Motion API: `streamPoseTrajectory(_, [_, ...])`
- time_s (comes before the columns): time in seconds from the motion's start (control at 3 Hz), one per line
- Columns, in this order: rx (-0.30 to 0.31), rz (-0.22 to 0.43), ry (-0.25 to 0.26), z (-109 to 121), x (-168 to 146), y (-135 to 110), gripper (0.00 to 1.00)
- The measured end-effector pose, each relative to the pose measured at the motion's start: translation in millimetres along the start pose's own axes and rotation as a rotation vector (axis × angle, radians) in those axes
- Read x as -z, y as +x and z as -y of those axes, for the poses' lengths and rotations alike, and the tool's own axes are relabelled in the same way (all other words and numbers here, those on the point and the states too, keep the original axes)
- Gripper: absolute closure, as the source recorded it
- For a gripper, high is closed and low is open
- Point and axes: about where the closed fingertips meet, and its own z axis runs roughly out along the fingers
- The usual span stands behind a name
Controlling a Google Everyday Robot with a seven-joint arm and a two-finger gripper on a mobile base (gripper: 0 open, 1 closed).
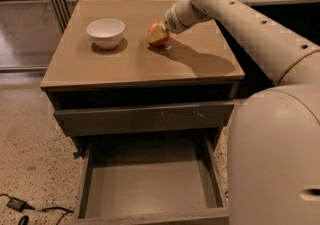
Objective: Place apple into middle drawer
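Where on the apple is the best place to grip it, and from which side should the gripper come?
Grip the apple across its round middle, the widest part, coming from its right in the picture, where the gripper is right against it. It is round with no handle, and the bowl stands apart to its left, so the arm's side looks freest.

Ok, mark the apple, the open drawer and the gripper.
apple (pixel 158 35), camera view, its red-orange front.
open drawer (pixel 145 189), camera view, its bare grey floor.
gripper (pixel 165 25), camera view, its tip at the apple's upper right.
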Motion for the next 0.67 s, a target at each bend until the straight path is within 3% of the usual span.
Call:
streamPoseTrajectory(0.33, [0.0,0.0,0.0,0.0,0.0,0.0,1.0])
streamPoseTrajectory(0.67, [0.003,-0.021,-0.005,-2.1,-4.4,0.5,1.0])
